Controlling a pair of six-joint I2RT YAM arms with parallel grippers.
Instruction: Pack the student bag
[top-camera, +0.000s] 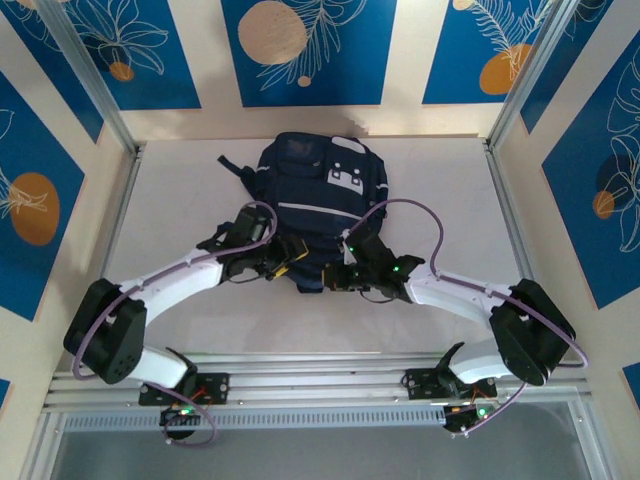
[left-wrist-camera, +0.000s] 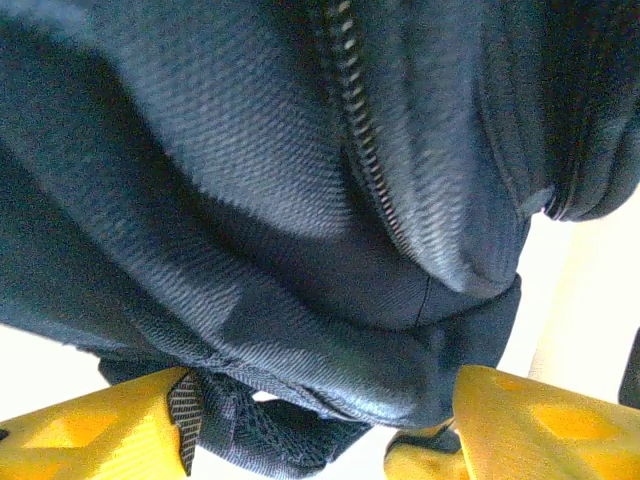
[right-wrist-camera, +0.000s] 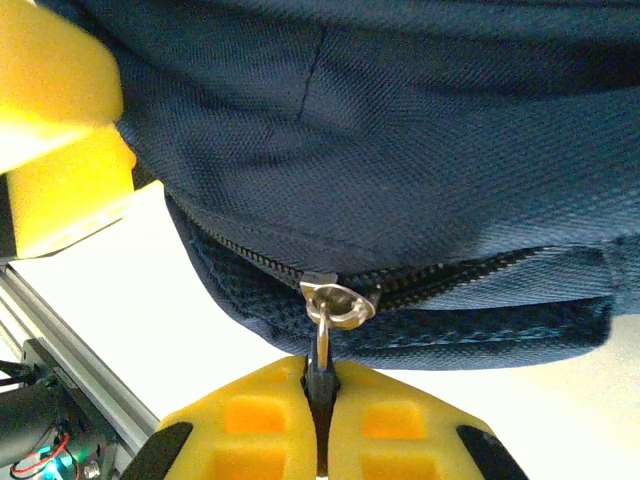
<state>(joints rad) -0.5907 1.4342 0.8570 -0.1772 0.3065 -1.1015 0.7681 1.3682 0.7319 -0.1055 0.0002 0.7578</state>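
Note:
The student bag (top-camera: 318, 190), navy with a grey-white front patch, lies in the middle of the white table. Both grippers meet at its near end. My left gripper (top-camera: 290, 258) is open: its yellow fingers (left-wrist-camera: 100, 432) stand wide apart, and a fold of the bag's dark fabric (left-wrist-camera: 330, 340) with a closed zipper (left-wrist-camera: 360, 150) sits between them. My right gripper (top-camera: 335, 275) is shut on the metal zipper pull (right-wrist-camera: 323, 335), which hangs from the slider (right-wrist-camera: 340, 302) on the bag's lower zipper. A yellow finger of the left gripper (right-wrist-camera: 55, 100) shows at the upper left of the right wrist view.
The white table (top-camera: 180, 200) is bounded by aluminium frame posts (top-camera: 95, 90) and blue-and-cream walls. A metal rail (top-camera: 320, 385) holding the arm bases runs along the near edge, and it also appears as the rail (right-wrist-camera: 60, 345) beside the bag.

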